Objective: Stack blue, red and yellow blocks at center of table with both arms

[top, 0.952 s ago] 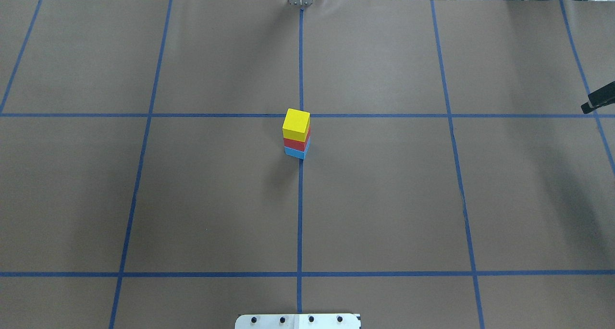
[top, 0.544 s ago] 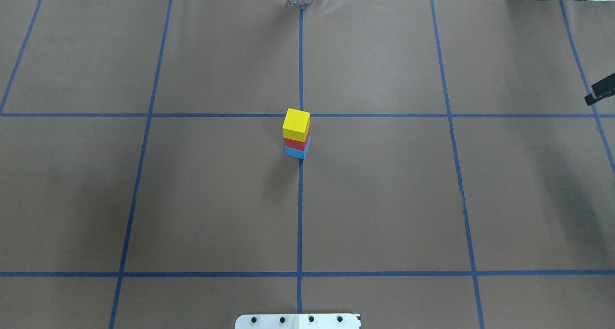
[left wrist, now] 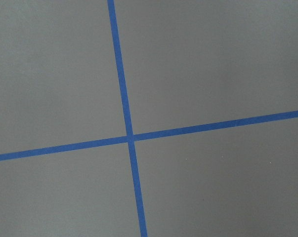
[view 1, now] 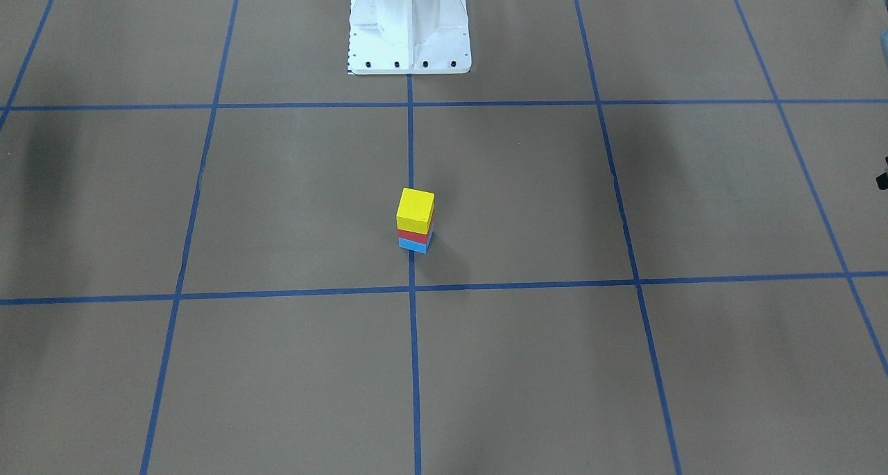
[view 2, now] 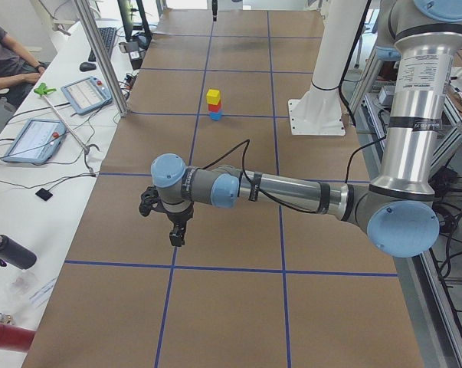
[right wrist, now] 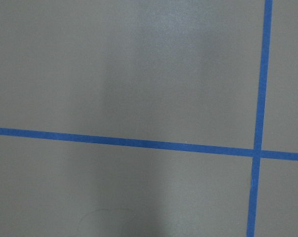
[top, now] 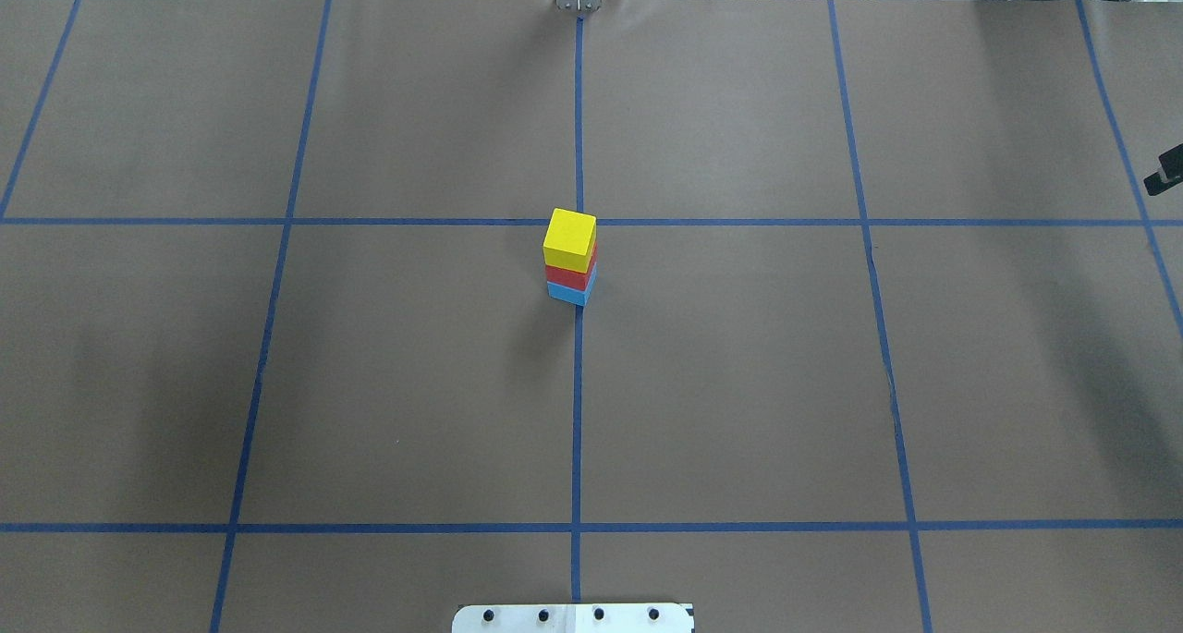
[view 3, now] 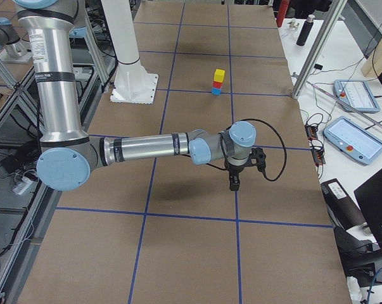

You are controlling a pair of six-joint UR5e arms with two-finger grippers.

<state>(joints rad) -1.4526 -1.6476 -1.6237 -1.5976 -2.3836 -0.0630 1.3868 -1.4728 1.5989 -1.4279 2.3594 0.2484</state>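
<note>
seemingly stacking finished, yellow block (top: pixel 569 233) on red block (top: pixel 566 276) on blue block (top: pixel 566 293); left gripper (view 2: pixel 175 234), right gripper (view 3: pixel 234 183) far off, jaw state can't be told; next just keep clear

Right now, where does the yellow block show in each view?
Front-facing: yellow block just above and left of centre.
Overhead: yellow block just above centre.
Exterior left: yellow block upper middle, far.
Exterior right: yellow block upper middle, far.
Both wrist views: not in them.
Shared landmark: red block directly beneath it.
</note>
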